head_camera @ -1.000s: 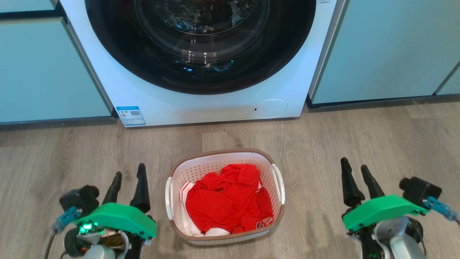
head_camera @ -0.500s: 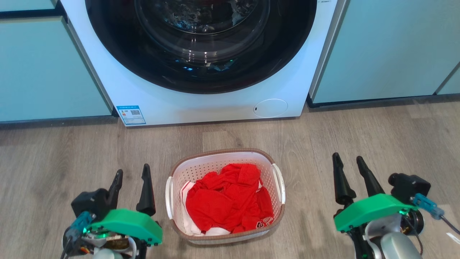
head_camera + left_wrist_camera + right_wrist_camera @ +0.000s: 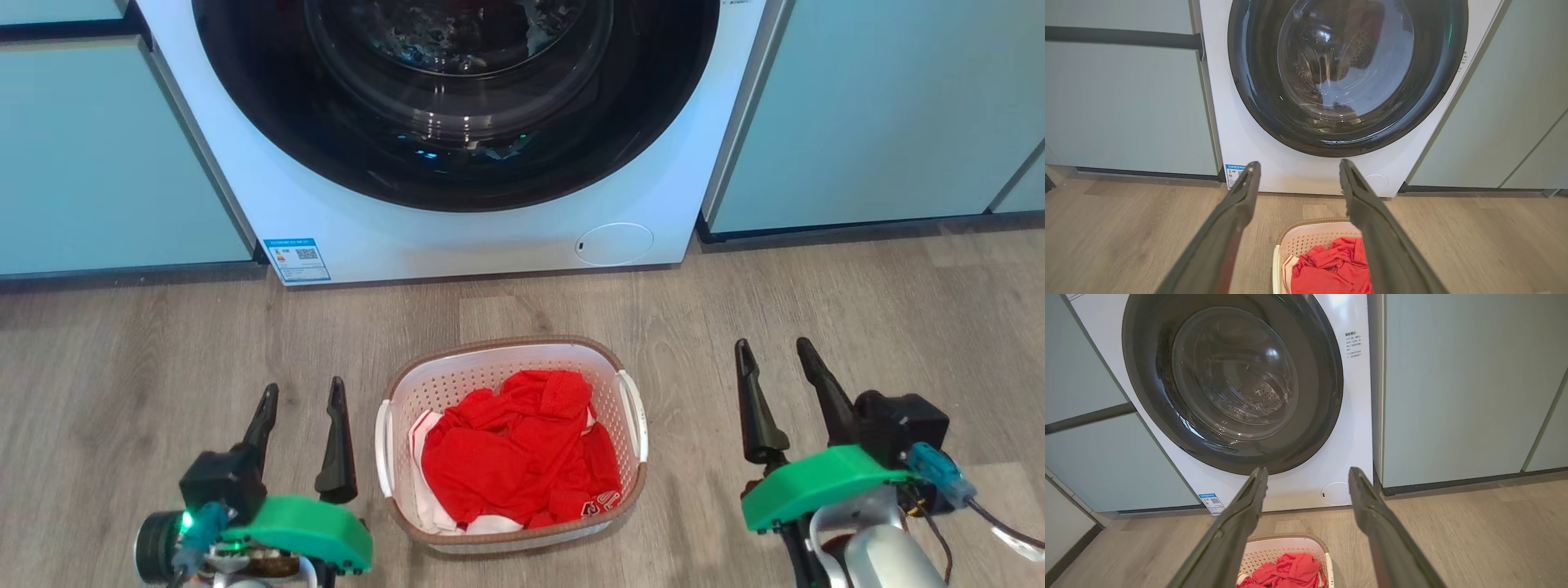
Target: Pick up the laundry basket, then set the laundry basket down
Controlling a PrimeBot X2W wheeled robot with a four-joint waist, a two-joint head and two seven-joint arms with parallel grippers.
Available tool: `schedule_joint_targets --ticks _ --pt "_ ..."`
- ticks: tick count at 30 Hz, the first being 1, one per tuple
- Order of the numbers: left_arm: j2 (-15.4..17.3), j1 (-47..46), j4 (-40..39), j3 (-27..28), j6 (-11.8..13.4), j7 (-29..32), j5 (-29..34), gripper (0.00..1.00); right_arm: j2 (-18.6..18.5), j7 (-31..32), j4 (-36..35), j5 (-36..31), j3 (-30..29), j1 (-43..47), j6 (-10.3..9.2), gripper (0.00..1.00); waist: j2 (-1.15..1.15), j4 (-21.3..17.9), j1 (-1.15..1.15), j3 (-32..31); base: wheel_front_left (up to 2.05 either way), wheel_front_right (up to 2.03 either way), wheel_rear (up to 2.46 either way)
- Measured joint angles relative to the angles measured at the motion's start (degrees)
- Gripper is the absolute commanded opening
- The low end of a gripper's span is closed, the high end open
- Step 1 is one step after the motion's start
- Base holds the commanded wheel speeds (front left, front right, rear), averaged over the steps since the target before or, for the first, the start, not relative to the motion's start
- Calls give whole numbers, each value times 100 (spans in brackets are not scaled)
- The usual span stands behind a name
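We have not lifted the basket (image 3: 490, 377) yet; it sits between our left gripper (image 3: 303, 389) and right gripper (image 3: 773, 346), both open and empty.

One washing machine (image 3: 490, 245), carrying one blue label (image 3: 297, 261) and one round hatch (image 3: 614, 245) low on its front. One laundry basket (image 3: 506, 344) with two white side handles (image 3: 381, 449). Two grippers: one left gripper (image 3: 302, 386), one right gripper (image 3: 772, 344). Two dark fingers (image 3: 335, 441) on each, four in all. Two green housings (image 3: 816, 486).
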Motion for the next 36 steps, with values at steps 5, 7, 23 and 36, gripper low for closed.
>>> schedule_joint_targets --ticks 5,7,23,36 --pt "-67 22 -14 40 -57 -89 336 100 -5 -88 -51 -349 60 0 0 100 0 -4 0 18 0 0 0" --pt "-105 48 -14 66 -103 -118 470 100 -7 -120 -77 -483 93 0 0 100 0 -6 0 30 0 0 0" --pt "-269 141 -13 236 -307 -312 1325 100 -12 -303 -167 -1281 253 -2 0 100 0 -15 0 77 0 0 0" --pt "-330 141 23 375 -407 -312 1374 100 -14 -303 -162 -1281 246 -3 0 100 0 -18 0 92 0 0 0"
